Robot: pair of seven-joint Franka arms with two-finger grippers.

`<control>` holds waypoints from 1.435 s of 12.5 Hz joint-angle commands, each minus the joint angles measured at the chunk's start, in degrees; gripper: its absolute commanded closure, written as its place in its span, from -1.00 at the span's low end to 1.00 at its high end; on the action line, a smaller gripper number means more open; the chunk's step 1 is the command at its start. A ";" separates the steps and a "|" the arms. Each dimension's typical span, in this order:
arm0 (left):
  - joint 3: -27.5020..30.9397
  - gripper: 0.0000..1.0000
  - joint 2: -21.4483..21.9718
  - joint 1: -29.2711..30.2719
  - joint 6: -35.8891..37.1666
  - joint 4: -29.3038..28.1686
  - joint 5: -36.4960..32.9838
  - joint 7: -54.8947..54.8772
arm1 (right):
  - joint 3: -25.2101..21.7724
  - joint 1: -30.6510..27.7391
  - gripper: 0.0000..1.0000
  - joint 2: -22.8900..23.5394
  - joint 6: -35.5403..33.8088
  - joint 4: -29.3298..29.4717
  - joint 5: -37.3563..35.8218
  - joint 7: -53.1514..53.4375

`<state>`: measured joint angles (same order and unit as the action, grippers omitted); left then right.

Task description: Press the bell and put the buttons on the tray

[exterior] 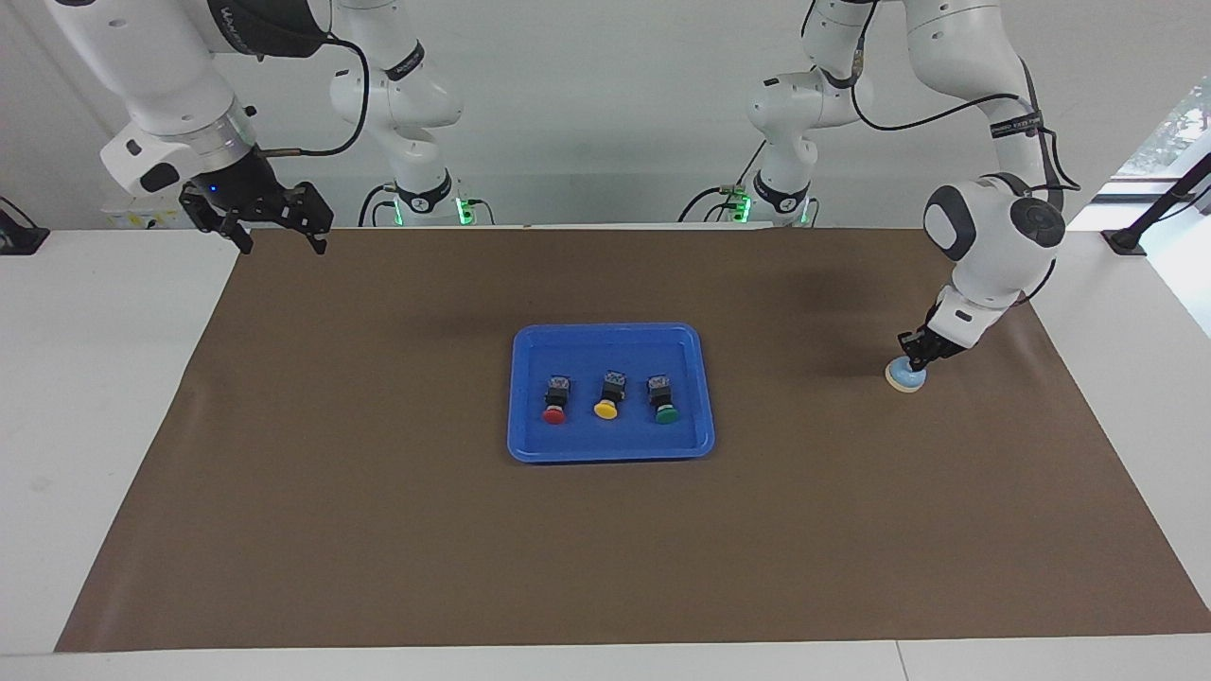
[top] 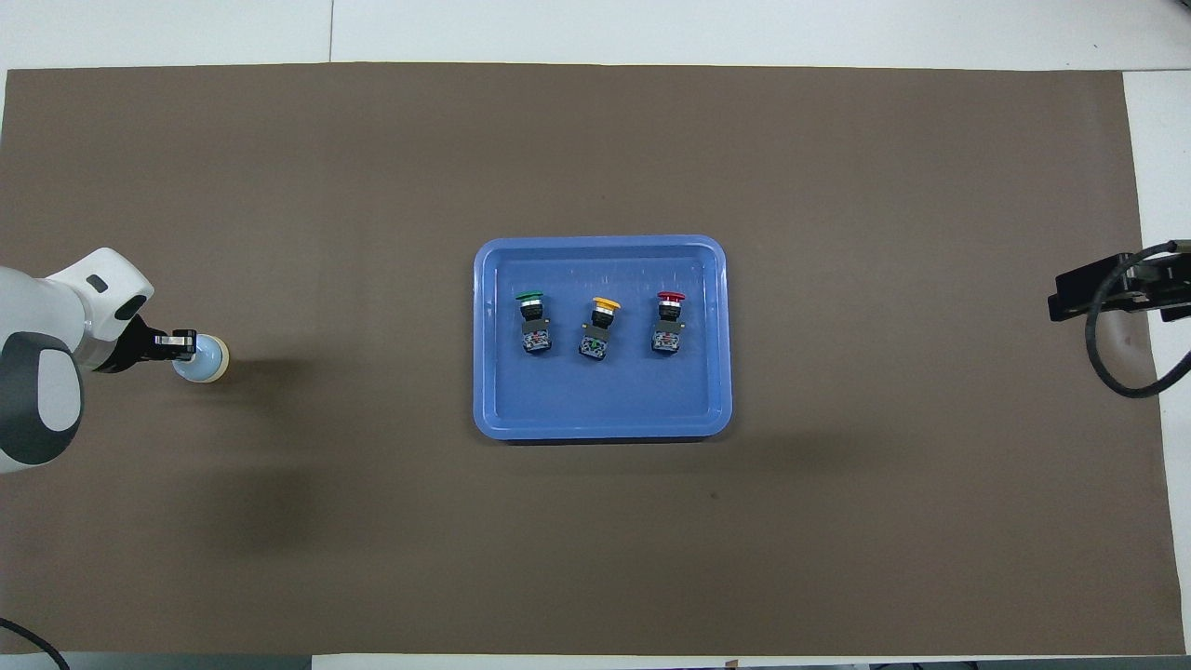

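The light blue bell (exterior: 905, 377) (top: 207, 359) sits on the brown mat toward the left arm's end of the table. My left gripper (exterior: 913, 363) (top: 186, 346) is shut, and its tips rest on top of the bell, hiding the knob. The blue tray (exterior: 700, 352) (top: 605, 417) lies mid-table. In it the red button (exterior: 554, 400) (top: 667, 321), the yellow button (exterior: 608, 394) (top: 599, 328) and the green button (exterior: 664, 399) (top: 532, 321) lie in a row. My right gripper (exterior: 276, 243) (top: 1084, 293) hangs open above the mat's right side.
The brown mat (exterior: 378, 530) (top: 372, 167) covers most of the white table (exterior: 104, 378). A black cable (top: 1112, 363) loops under the right wrist.
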<state>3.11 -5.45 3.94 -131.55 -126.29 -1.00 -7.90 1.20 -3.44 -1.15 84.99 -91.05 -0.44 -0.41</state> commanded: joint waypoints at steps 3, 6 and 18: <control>0.14 1.00 -0.09 -2.00 23.30 17.78 3.00 -0.28 | 0.73 -1.04 -1.00 -0.43 -0.79 -0.53 -0.26 -1.43; -0.56 -0.15 5.60 -3.14 30.91 20.47 3.72 0.42 | 0.73 -1.04 -1.00 -0.43 -0.88 -0.53 -0.26 -1.43; -0.83 -1.00 8.97 -6.49 45.43 26.44 2.05 2.27 | 0.82 -1.04 -1.00 -0.43 -0.79 -0.53 -0.26 -1.43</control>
<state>1.86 3.32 -1.77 -86.29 -99.72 1.54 -6.73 1.23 -3.44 -1.15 84.93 -91.24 -0.44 -0.41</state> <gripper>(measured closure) 0.000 0.000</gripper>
